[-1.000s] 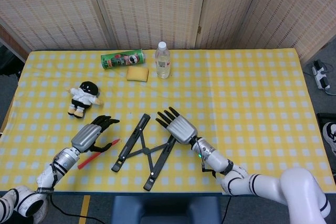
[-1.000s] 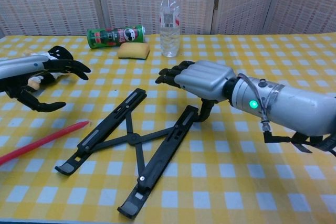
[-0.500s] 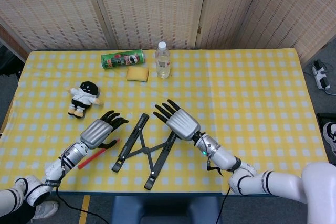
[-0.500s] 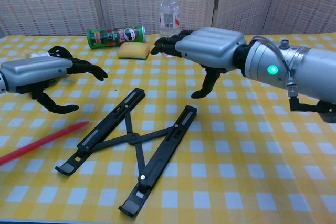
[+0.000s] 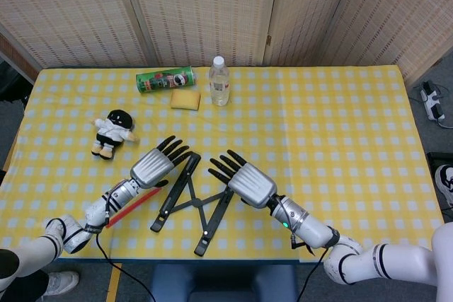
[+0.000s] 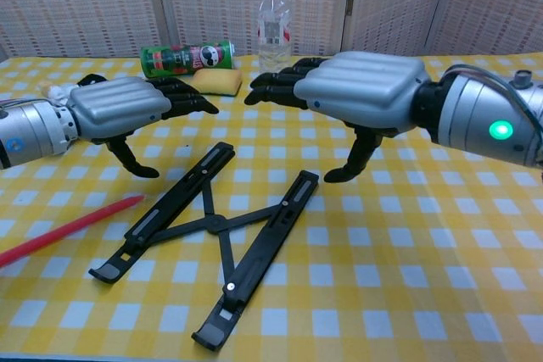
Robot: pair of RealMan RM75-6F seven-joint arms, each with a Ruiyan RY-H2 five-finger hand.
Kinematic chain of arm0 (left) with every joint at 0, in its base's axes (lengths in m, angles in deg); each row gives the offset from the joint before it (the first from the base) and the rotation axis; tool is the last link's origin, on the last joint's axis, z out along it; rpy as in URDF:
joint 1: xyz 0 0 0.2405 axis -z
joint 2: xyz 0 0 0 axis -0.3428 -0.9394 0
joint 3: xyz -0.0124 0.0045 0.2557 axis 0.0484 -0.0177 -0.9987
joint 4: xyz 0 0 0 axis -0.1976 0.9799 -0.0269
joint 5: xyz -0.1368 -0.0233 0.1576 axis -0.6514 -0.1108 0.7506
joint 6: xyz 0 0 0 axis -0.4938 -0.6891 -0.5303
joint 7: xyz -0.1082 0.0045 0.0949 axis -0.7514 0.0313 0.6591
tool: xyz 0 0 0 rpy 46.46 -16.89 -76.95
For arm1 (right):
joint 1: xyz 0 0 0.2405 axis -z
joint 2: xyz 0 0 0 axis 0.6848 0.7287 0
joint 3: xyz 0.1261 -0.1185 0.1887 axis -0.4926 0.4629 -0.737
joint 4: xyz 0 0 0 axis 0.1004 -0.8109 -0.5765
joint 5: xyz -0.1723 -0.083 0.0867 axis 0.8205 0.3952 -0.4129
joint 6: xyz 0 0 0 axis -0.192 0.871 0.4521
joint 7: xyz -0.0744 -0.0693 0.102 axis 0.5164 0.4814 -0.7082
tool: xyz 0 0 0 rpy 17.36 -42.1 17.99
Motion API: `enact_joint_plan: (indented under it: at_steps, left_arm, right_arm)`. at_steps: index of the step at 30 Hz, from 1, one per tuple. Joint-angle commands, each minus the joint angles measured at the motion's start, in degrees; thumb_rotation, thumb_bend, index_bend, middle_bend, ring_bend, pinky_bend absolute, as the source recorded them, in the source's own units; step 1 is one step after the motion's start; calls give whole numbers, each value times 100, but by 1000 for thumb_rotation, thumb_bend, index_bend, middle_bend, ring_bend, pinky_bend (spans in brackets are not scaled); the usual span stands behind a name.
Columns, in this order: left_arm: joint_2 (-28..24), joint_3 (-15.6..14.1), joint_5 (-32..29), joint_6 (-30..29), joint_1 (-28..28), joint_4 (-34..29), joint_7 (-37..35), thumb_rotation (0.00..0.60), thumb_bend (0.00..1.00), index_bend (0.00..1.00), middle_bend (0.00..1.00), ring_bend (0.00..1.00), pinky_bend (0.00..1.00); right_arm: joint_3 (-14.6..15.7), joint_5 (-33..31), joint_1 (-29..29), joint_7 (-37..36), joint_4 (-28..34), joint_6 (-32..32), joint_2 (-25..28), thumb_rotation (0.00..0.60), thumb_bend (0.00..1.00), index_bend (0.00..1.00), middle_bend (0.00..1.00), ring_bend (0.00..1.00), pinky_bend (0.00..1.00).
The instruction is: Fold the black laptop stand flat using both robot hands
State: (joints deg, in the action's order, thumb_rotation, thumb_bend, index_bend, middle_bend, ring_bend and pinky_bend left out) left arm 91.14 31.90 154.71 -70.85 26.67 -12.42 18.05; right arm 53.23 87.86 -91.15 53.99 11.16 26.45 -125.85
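I see both hands, left hand (image 6: 127, 108) and right hand (image 6: 361, 91), spread wide, empty, above the laptop stand (image 6: 212, 235); behind it, a Pringles can (image 6: 188, 59).

— Where does the black folding laptop stand (image 5: 190, 198) sit?

— Low and centre-left in the head view, on the yellow checked tablecloth (image 5: 340, 139). The silver-backed left hand (image 5: 157, 163) hangs over its left bar, the silver-backed right hand (image 5: 245, 179) over its right bar.

— And further out?

— A red plastic stick (image 5: 132, 206) lies left of the stand. The small plush doll (image 5: 111, 131) lies at mid-left. Along the top edge, left to right: the green cylindrical crisp can (image 5: 165, 79) on its side, the yellow sponge block (image 5: 185, 99), the clear upright water bottle (image 5: 219, 82).
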Motion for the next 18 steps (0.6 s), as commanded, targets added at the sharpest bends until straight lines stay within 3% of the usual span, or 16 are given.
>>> enact_joint_plan:
  at_steps: [1, 8, 11, 14, 15, 18]
  left_arm:
    - [278, -68, 92, -99, 113, 417, -40, 600, 207, 87, 117, 31, 0]
    - [543, -151, 21, 90, 238, 815, -142, 600, 181, 85, 114, 31, 0]
    - [610, -168, -29, 114, 264, 879, -246, 600, 182, 84, 114, 31, 0]
    - [638, -208, -33, 110, 284, 906, -264, 600, 182, 83, 110, 29, 0]
    - [645, -220, -38, 118, 289, 910, -263, 600, 182, 82, 109, 27, 0]
    - [664, -241, -72, 138, 296, 911, -279, 600, 181, 80, 106, 23, 0]
  right_arm:
    - [105, 116, 10, 22, -28, 0, -109, 588, 231, 0, 0, 0, 0]
    - [272, 435, 68, 163, -344, 201, -510, 588, 231, 0, 0, 0, 0]
    - [334, 797, 155, 304, -573, 559, -737, 588, 231, 0, 16, 66, 0]
    - [354, 1178, 222, 401, -909, 928, -964, 589, 231, 69, 238, 265, 59]
    - [353, 1235, 226, 396, -996, 971, -1016, 589, 231, 159, 352, 370, 139]
    - [358, 1330, 205, 330, -1243, 959, -1152, 589, 231, 342, 535, 570, 361]
